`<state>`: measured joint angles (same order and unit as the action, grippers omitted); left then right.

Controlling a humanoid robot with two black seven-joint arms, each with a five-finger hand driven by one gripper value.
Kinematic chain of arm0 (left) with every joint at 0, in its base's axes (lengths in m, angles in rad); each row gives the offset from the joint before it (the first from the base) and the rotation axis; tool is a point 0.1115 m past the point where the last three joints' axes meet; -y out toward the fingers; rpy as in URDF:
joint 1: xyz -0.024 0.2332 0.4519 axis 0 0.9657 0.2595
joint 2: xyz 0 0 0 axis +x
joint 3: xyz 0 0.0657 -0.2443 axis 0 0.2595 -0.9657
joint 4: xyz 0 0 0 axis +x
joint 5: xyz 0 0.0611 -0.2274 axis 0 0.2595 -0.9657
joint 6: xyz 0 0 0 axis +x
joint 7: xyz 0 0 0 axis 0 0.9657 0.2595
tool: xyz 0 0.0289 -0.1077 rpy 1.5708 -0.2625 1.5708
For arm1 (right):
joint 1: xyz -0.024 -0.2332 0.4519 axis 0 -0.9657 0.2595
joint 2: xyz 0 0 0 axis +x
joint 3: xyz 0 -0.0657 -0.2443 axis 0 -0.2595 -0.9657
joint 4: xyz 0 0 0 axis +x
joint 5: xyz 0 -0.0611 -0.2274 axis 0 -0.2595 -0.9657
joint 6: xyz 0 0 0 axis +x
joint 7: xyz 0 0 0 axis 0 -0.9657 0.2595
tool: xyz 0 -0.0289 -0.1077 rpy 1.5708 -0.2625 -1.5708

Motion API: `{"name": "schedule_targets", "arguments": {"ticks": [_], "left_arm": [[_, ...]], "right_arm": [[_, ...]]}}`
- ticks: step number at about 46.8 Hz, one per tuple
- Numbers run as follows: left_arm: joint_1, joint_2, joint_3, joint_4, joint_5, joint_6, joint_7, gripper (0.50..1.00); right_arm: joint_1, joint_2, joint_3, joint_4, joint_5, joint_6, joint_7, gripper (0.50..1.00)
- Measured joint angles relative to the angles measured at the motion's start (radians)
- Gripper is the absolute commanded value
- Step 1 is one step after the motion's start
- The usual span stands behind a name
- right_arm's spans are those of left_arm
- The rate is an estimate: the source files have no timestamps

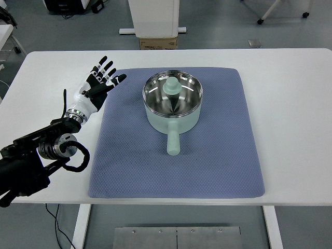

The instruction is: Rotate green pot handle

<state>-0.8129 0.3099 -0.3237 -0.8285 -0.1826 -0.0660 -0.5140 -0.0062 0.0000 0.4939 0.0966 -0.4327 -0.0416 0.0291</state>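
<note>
left hand (101, 78) is released, fingers spread and holding nothing, over the left edge of the blue mat (218, 171), well left of the pot (173, 106). right arm is not in view. pot sits upright in the middle of the mat, a knobbed lid resting down inside it, and its handle (173, 142) points straight toward the near table edge. to turn the handle well, i'd judge the hand should travel right and down to the handle's outer end, wrap it fully, then sweep it sideways in an arc around the pot's centre. keep the pot flat on the mat so it pivots, not slides, and watch that the mat doesn't bunch
</note>
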Motion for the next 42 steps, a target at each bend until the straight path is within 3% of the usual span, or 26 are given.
{"name": "schedule_targets", "arguments": {"ticks": [42], "left_arm": [[-0.003,-0.012,0.0,0.002,0.0,-0.01,-0.012,1.0]], "right_arm": [[0.0,0.0,0.0,0.0,0.0,0.0,0.0,1.0]]}}
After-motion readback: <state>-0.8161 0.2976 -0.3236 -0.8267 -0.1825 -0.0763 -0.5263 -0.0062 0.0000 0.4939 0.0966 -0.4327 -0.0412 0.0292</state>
